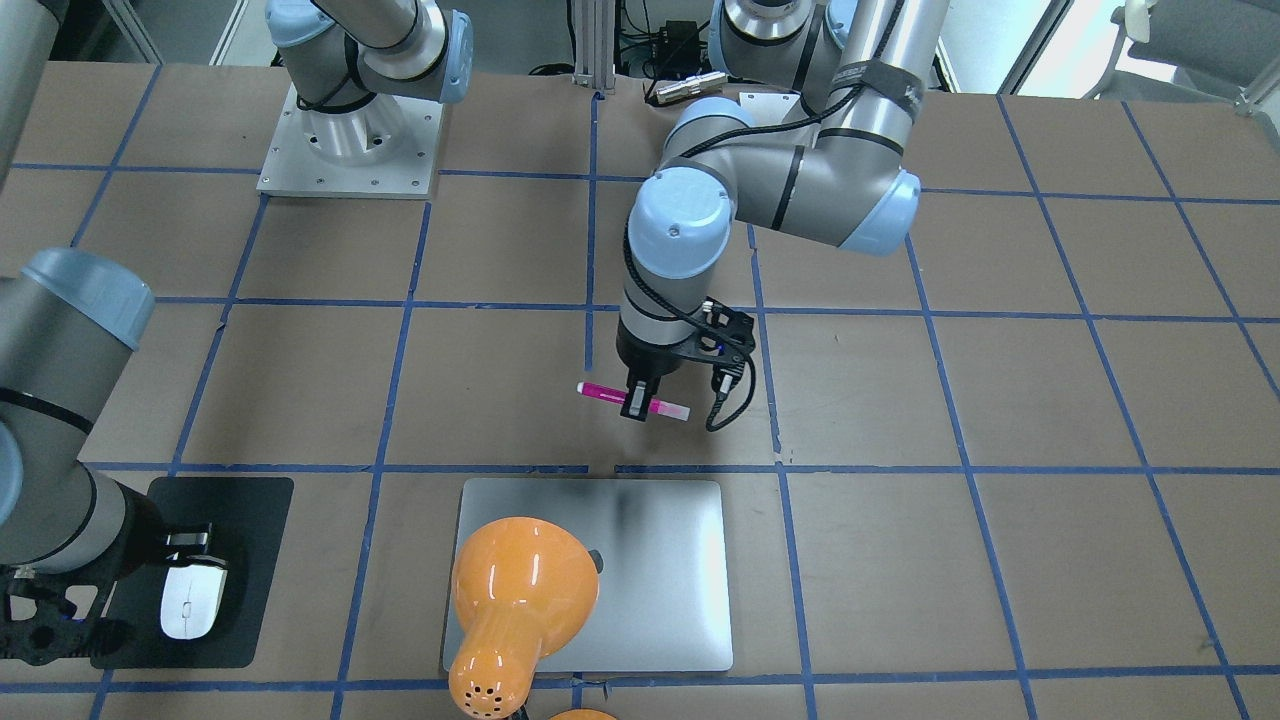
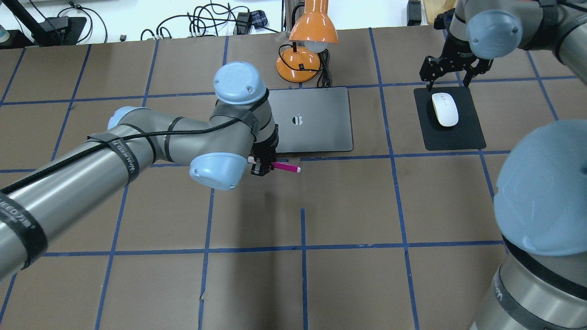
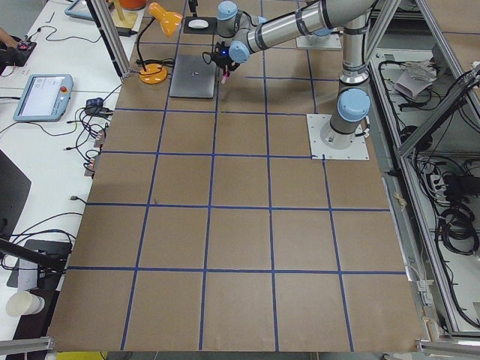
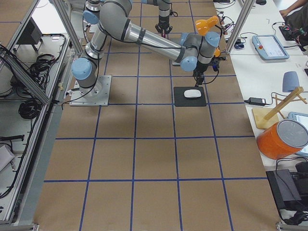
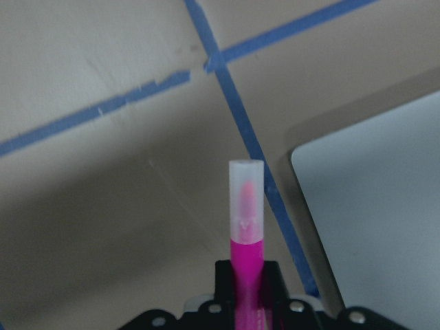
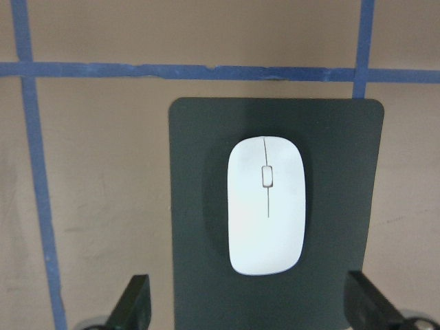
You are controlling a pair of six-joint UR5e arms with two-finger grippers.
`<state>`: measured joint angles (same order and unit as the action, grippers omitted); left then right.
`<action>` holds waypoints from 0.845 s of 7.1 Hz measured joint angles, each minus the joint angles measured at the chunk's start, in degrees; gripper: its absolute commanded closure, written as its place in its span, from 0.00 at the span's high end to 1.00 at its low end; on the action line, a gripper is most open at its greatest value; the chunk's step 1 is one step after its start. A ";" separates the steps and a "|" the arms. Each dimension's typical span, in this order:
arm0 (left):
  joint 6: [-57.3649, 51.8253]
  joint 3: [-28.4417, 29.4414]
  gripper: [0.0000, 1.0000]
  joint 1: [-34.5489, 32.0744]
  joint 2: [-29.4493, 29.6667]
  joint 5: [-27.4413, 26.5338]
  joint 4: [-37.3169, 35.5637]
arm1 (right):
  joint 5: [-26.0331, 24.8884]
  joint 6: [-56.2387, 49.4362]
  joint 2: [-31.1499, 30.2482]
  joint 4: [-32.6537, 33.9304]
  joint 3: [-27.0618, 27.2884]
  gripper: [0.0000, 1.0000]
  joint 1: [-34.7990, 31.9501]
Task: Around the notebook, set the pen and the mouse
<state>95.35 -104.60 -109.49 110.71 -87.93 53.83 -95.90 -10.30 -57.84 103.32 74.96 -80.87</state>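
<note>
The magenta pen (image 1: pixel 600 392) is held level above the table, with my left gripper (image 1: pixel 637 403) shut on its middle. Its pale end (image 5: pixel 245 182) points past the notebook's corner. The silver notebook (image 2: pixel 316 121) lies closed just beyond the pen (image 2: pixel 286 167), and its edge (image 5: pixel 385 206) shows in the left wrist view. The white mouse (image 2: pixel 445 109) rests on a black mat (image 2: pixel 458 137) to the notebook's right. My right gripper (image 2: pixel 451 75) hovers open over the mat's far end. In the right wrist view the mouse (image 6: pixel 266 205) lies ahead of the spread fingers (image 6: pixel 137 306), untouched.
An orange desk lamp (image 2: pixel 312 27) stands behind the notebook, and its shade (image 1: pixel 520 580) overhangs the lid. Blue tape lines grid the brown table. Cables and gear lie along the far edge.
</note>
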 measured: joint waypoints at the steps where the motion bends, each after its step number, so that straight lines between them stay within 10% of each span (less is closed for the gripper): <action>1: 4.13 0.31 0.00 -2.41 2.09 0.64 -0.11 | 0.21 0.60 -2.94 -5.08 -1.44 1.00 -0.85; 2: 6.31 0.55 0.00 -3.87 3.69 0.84 -0.32 | 0.29 1.62 -6.26 -8.07 -1.92 1.00 -2.33; 3: 7.29 0.63 0.27 -4.55 4.96 0.90 -0.36 | 0.25 2.76 -10.05 -11.02 -1.92 1.00 -4.44; 4: 7.66 0.63 0.99 -4.82 5.89 0.83 -0.20 | 0.35 4.66 -13.45 -14.39 -1.90 1.00 -6.55; 6: 7.53 0.88 1.00 -4.73 6.60 0.76 -0.20 | 1.73 8.17 -17.58 -16.81 -1.51 1.00 -10.05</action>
<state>102.88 -103.72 -114.22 117.31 -87.17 53.63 -94.17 -2.12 -75.42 86.50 73.45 -90.92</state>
